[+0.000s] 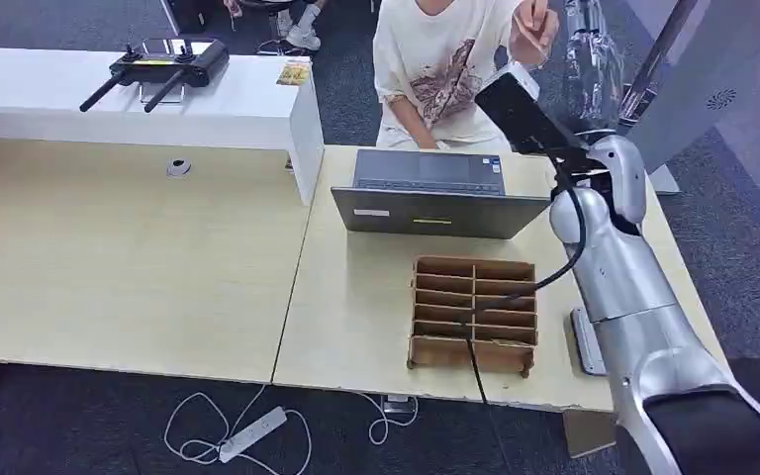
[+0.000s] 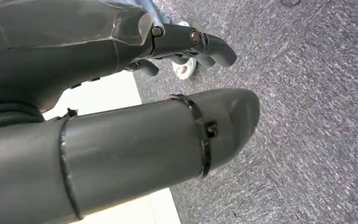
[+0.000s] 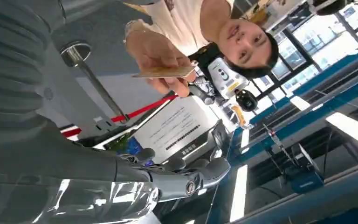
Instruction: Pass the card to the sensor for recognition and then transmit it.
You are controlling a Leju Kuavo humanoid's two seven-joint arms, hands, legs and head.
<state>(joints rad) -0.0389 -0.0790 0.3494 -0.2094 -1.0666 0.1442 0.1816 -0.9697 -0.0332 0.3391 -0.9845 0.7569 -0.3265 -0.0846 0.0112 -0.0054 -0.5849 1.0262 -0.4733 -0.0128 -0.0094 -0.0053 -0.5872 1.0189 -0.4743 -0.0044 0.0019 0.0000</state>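
Upper right of the head view, we see the silver right arm raised over the pale wooden table (image 1: 356,307), its right hand (image 3: 186,175) with fingers spread and nothing between them. A person's hand (image 3: 156,53) holds the thin tan card (image 3: 164,72) above those fingers, apart from them. We note the left hand (image 2: 191,44) hanging over grey carpet (image 2: 307,116), fingers open and extended, holding nothing. Centre of the head view: 1 grey laptop (image 1: 435,193), and below it 1 brown cardboard divider tray (image 1: 473,315) with a black cable (image 1: 475,361) lying across it.
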